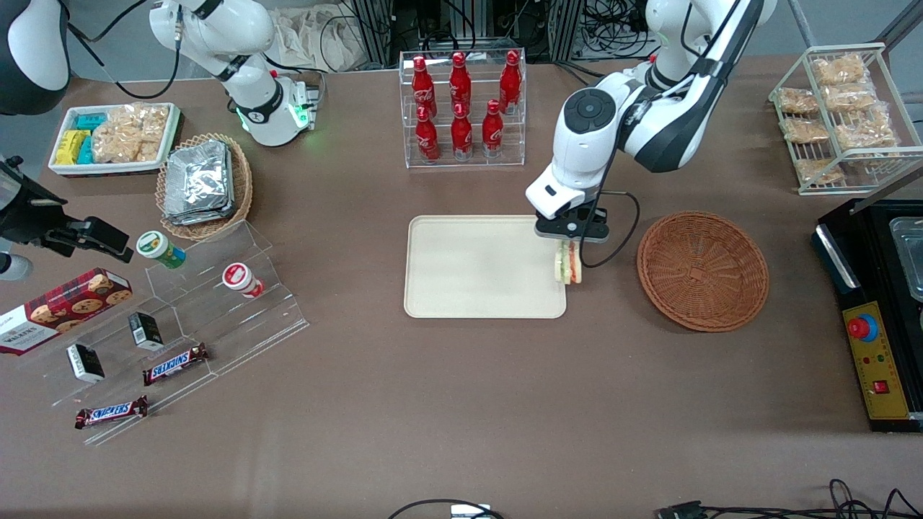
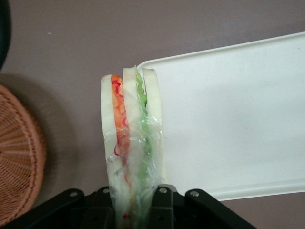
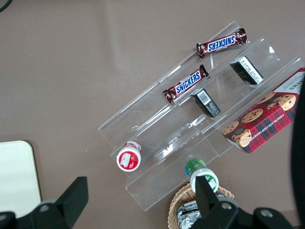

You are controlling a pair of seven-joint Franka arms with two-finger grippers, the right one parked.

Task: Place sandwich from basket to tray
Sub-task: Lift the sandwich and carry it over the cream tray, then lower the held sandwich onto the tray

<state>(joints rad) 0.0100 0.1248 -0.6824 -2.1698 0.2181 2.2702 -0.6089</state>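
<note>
A broad desk (image 1: 447, 404) covered in matte brown fills the scene under even, soft light, with faint shadows beneath the goods laid out on it. Along its edge farthest from the front camera, black cables (image 1: 613, 32) tangle around metal framing (image 1: 476, 21) and a heap of pale cloth (image 1: 317, 36). More cables (image 1: 858, 504) trail over the edge nearest the camera, and a black control box (image 1: 876, 346) with a red button sits at the working arm's end.

Red soda bottles (image 1: 461, 108) stand in a clear rack. Two Snickers bars (image 1: 175, 364) lie on clear steps beside a cookie box (image 1: 61, 308).
</note>
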